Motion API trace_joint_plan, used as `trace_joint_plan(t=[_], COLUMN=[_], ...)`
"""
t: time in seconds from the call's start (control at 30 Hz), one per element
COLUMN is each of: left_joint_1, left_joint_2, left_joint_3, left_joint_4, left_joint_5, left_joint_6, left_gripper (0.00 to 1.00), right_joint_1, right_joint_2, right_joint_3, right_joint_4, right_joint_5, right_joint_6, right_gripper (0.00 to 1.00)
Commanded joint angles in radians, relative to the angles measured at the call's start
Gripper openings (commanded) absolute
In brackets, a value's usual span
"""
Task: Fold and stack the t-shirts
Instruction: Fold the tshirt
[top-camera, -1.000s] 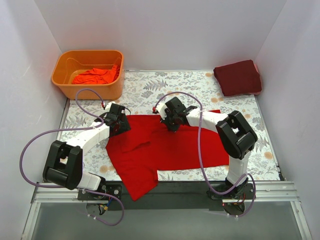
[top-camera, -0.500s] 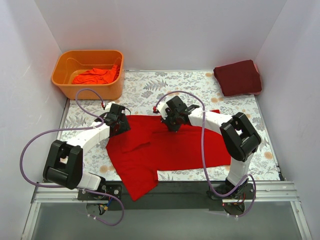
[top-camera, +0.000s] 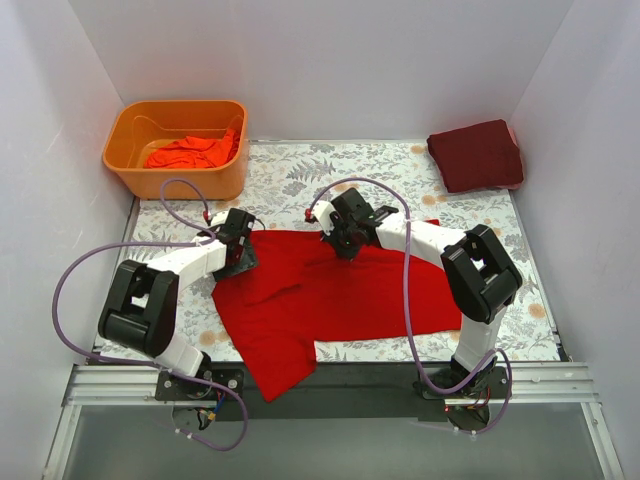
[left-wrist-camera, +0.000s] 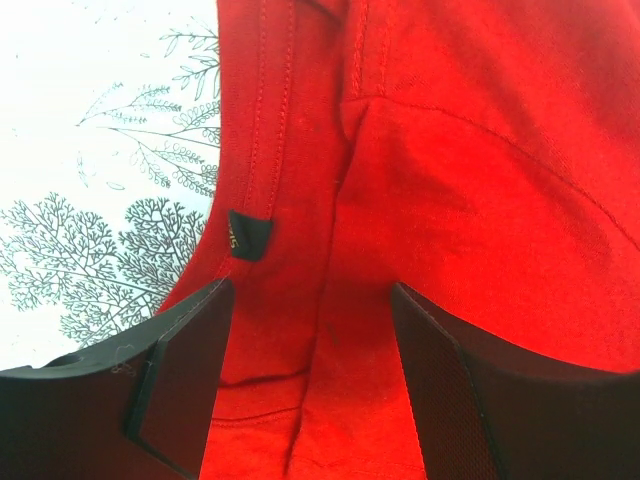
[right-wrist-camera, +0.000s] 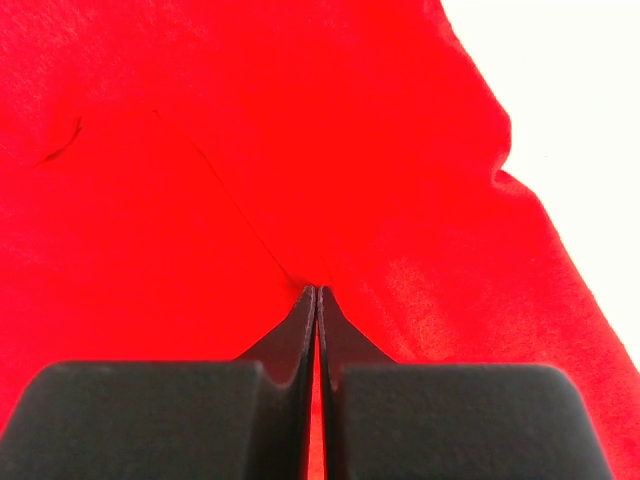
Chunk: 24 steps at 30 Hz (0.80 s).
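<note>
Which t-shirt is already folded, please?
The dark maroon t-shirt, far right; the bright red t-shirt lies spread out, the orange-red t-shirt crumpled in the orange tub.

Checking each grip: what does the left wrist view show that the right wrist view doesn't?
Left wrist only: the left gripper open astride a stitched seam, a small dark tag, and the leaf-print tablecloth. Right wrist only: the right gripper shut, pinching a pucker of cloth. Both: the bright red t-shirt under the fingers.

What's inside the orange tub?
Crumpled orange-red cloth lies in the orange tub, toward its right side. Anything under the cloth is covered, so I cannot tell how many shirts are there.
</note>
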Motion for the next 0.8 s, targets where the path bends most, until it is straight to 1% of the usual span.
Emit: trace_joint_plan(t=[0.0, 0.13, 0.17, 0.27, 0.4, 0.53, 0.57, 0.6, 0.67, 0.7, 0.73, 0.77], left_joint_1=[0.022, 0.036, 0.038, 0.047, 0.057, 0.067, 0.068, 0.068, 0.070, 0.070, 0.070, 0.071], left_joint_2=[0.017, 0.040, 0.045, 0.039, 0.028, 0.017, 0.014, 0.013, 0.003, -0.003, -0.021, -0.032], left_joint_3=[0.016, 0.021, 0.022, 0.019, 0.010, 0.005, 0.007, 0.008, 0.007, 0.004, 0.004, 0.001], left_joint_4=[-0.037, -0.062, -0.066, -0.075, -0.094, -0.098, -0.100, -0.100, -0.098, -0.100, -0.098, -0.100], left_joint_5=[-0.049, -0.049, -0.050, -0.061, -0.078, -0.082, -0.081, -0.081, -0.076, -0.073, -0.070, -0.070], left_joint_6=[-0.028, -0.039, -0.043, -0.049, -0.065, -0.072, -0.072, -0.072, -0.074, -0.075, -0.077, -0.086], left_gripper=[0.63, 0.63, 0.63, 0.63, 0.62, 0.62, 0.62, 0.62, 0.62, 0.62, 0.62, 0.62], right_joint_1=[0.004, 0.006, 0.004, 0.004, 0.004, 0.004, 0.004, 0.004, 0.004, 0.004, 0.004, -0.002], right_joint_2=[-0.013, -0.011, -0.013, -0.016, -0.016, -0.011, -0.007, 0.001, 0.027, 0.032, 0.030, 0.021], right_joint_3=[0.057, 0.062, 0.059, 0.056, 0.057, 0.057, 0.054, 0.053, 0.050, 0.054, 0.057, 0.059], right_joint_4=[-0.021, -0.043, -0.044, -0.050, -0.053, -0.073, -0.078, -0.083, -0.095, -0.099, -0.104, -0.104], right_joint_5=[-0.009, -0.017, -0.018, -0.017, -0.016, -0.072, -0.085, -0.086, -0.082, -0.086, -0.087, -0.090], right_joint_6=[-0.003, -0.006, -0.006, -0.004, -0.003, -0.003, -0.003, -0.003, 0.000, 0.002, 0.007, 0.014], right_gripper=[0.02, 0.03, 0.05, 0.06, 0.04, 0.03, 0.06, 0.11, 0.23, 0.31, 0.33, 0.38])
